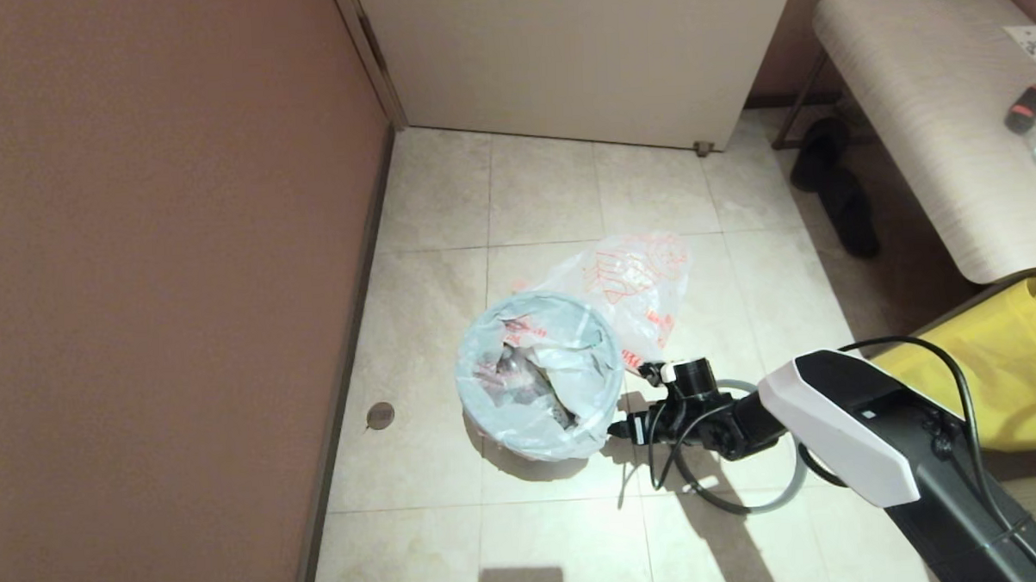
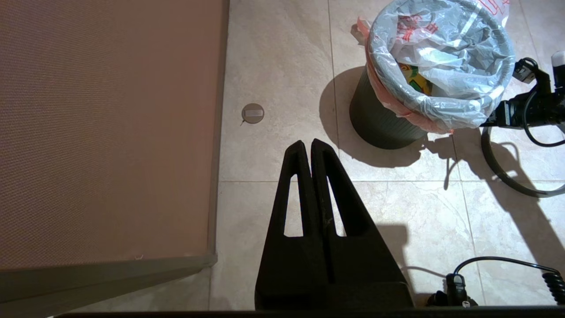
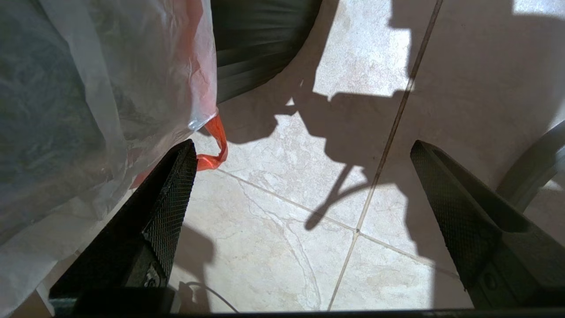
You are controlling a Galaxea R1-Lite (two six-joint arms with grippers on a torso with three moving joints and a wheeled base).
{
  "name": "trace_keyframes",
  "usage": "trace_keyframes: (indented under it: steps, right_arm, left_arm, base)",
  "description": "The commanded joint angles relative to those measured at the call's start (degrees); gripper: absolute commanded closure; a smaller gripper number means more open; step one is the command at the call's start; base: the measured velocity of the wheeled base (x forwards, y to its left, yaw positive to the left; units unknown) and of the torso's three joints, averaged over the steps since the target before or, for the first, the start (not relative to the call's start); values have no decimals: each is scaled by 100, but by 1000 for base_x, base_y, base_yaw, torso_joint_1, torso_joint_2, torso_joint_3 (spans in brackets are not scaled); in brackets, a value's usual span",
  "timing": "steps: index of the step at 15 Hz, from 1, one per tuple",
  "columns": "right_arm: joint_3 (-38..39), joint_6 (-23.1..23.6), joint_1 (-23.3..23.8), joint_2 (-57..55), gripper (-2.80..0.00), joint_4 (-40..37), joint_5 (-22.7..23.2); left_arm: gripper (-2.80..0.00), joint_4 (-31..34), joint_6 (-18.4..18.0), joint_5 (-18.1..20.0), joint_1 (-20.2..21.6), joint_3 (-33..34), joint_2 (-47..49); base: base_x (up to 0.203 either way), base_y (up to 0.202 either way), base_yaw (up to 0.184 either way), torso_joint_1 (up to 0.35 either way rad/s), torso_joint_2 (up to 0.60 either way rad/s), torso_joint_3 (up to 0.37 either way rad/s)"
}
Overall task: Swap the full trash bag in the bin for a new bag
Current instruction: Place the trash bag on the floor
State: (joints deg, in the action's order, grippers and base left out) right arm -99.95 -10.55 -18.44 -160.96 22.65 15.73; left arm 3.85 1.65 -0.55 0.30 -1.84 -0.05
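Observation:
The bin stands on the tiled floor, its black wall showing below the liner. The full trash bag lines it, with its translucent white edge folded over the top. The new bag, with orange-red print, lies flat on the floor just behind the bin. My right gripper is low at the bin's right side and open. One fingertip is beside the bag's overhang and its orange tab; nothing is between the fingers. The grey hoop lies on the floor under my right arm. My left gripper hangs shut and idle above the floor.
A brown wall runs along the left and a white door closes the back. At the right are a pale bench, dark slippers and a big yellow bag. A round floor cap sits near the wall.

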Motion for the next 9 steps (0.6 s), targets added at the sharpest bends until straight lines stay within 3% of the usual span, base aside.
trace_keyframes:
  steps: [1, 9]
  right_arm:
    - [19, -5, -120, 27, -280, 3, 81]
    - [-351, 197, -317, -441, -280, 46, -34]
  left_arm:
    - [0, 1, 2, 1, 5, 0, 5]
    - [0, 1, 2, -4, 5, 0, 5]
  base:
    - [0, 0, 0, 0, 0, 0]
    - [0, 0, 0, 0, 0, 0]
